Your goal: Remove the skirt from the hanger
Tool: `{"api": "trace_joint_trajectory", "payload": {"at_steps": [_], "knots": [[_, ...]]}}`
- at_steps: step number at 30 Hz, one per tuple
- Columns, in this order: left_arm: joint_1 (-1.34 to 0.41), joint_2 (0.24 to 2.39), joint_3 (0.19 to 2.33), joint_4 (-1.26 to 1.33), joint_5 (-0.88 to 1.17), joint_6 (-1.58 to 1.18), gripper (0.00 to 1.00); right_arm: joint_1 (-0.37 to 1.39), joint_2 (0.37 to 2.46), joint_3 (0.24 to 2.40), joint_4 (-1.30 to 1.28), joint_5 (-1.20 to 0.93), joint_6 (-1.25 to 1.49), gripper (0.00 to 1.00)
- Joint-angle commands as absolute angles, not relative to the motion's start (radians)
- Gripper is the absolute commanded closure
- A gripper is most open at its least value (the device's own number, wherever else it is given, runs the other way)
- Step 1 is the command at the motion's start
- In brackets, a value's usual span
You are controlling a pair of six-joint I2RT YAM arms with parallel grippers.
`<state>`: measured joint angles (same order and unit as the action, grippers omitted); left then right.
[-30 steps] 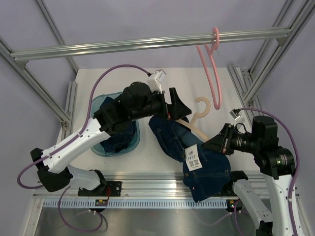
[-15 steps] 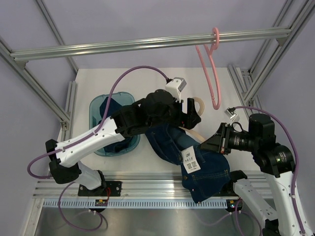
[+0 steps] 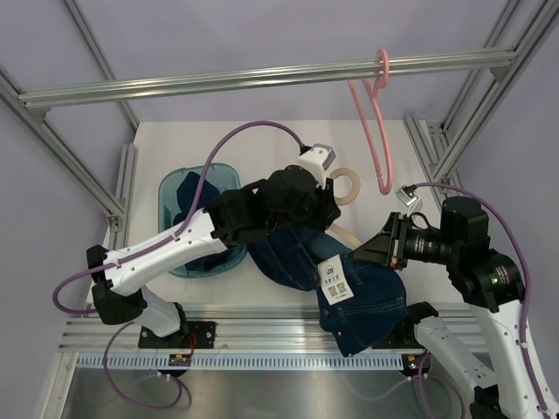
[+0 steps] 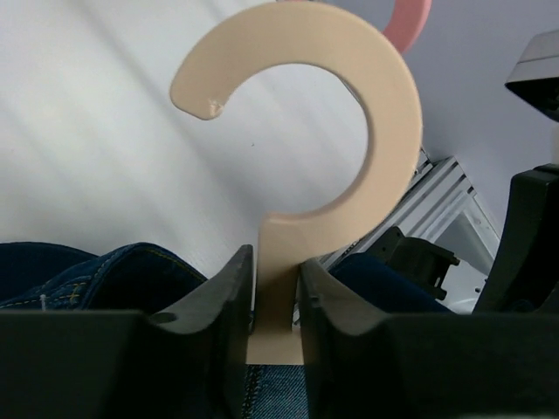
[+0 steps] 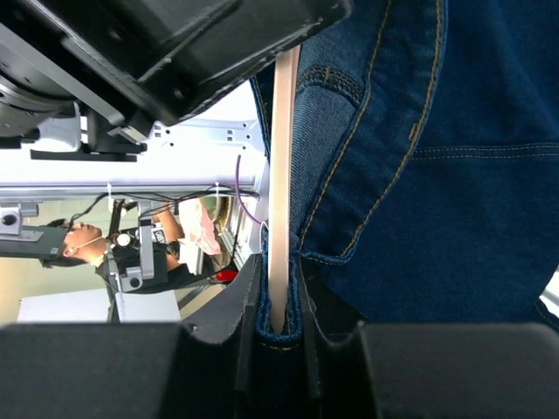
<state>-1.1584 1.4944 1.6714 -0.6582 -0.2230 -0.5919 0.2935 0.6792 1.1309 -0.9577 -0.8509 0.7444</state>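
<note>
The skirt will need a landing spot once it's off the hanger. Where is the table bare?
Bare white tabletop runs along the far edge, behind the blue translucent plastic tub and the beige wooden hanger. Crowded: the middle and the near edge, covered by the dark blue denim skirt.

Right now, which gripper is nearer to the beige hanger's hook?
Left. The left gripper clamps the neck under the hook; the right gripper pinches the skirt farther down the hanger.
</note>
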Motion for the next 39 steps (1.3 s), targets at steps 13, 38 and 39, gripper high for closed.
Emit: {"api": "trace_joint_trajectory", "payload": {"at_steps": [13,38,39], "knots": [[-1.155,1.425,1.77,-0.758,-0.386,-0.54,1.0,0.307,0.632,1.102,-0.42,-1.012,1.138,0.01],[-1.029,1.471,2.076,-1.011,-0.433,-0.453,1.0,0.333,0.986,1.749,-1.135,-0.376,0.278,0.01],[-1.008,1.457,2.062,-0.996,-0.422,-0.453,1.0,0.345,1.021,1.755,-1.14,-0.376,0.269,0.01]]}}
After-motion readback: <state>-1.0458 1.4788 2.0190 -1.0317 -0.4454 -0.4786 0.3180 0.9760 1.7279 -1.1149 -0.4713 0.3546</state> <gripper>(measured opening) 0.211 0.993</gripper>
